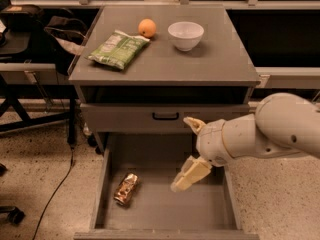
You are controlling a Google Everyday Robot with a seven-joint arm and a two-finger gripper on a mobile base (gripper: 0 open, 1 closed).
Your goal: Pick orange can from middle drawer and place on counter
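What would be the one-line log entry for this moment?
pincer: open, over middle drawer, right of orange can | orange can: lying in drawer, left side, not grasped | counter: no can yet

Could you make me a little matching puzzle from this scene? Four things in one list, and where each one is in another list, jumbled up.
Things:
1. orange can
2. white bowl
3. green snack bag
4. hand

Places:
A. open, above the right part of the middle drawer
B. lying on the drawer floor, left side
C. on the counter, right of the orange fruit
D. on the counter, left of and nearer than the fruit

Pairs: 1-B, 2-C, 3-D, 4-A.
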